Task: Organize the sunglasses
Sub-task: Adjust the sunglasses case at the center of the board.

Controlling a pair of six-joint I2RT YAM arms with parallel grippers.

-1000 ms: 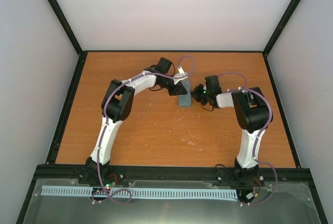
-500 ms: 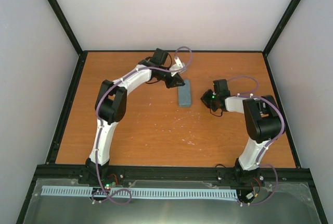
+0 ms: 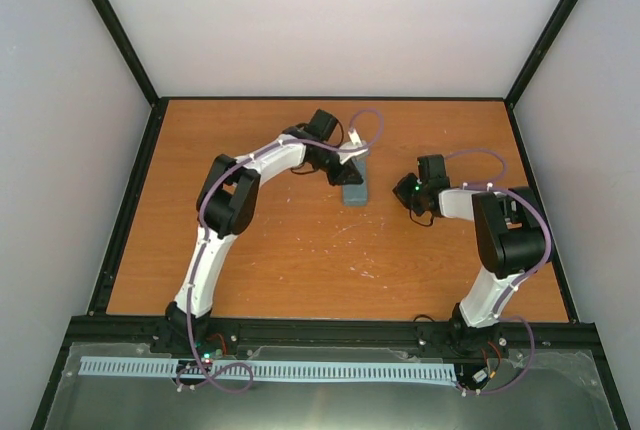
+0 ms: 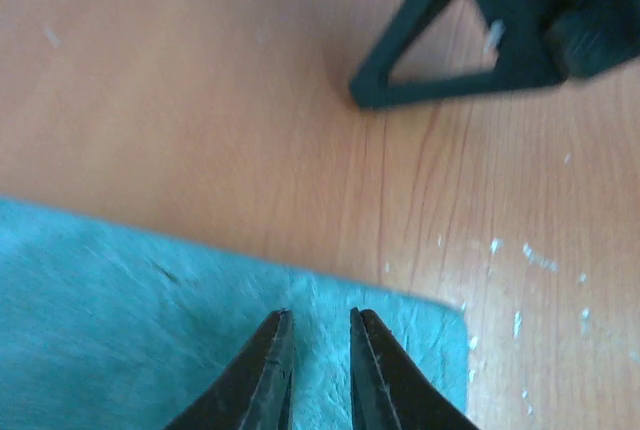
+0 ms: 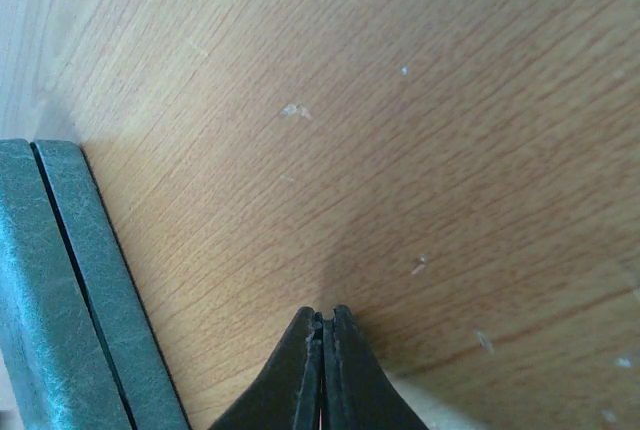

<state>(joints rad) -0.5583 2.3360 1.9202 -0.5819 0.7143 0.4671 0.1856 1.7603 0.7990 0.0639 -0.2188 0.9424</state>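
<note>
**Two grippers flank shut case, sunglasses out of sight**

The left gripper (image 4: pixel 318 318), its jaws parted by a narrow slit with nothing between them, hangs over the far end of the grey-blue case (image 3: pixel 354 190). The right gripper (image 5: pixel 322 316), jaws pressed together and empty, sits low over the wood just right of the case, clear of it. The case lies shut, a seam showing along its side, its long axis running away from the arm bases. The sunglasses show in no view. Whether they lie inside the case, and which way they point, cannot be told. The left arm (image 3: pixel 225 205) arches up from its base and stretches toward the case. The right arm (image 3: pixel 500 235) is folded at the elbow to the right of the case. The table (image 3: pixel 270 250) under the case is orange-brown wood flecked with white, ringed by pale walls (image 3: pixel 330 20) and black frame posts (image 3: pixel 112 25).
</note>
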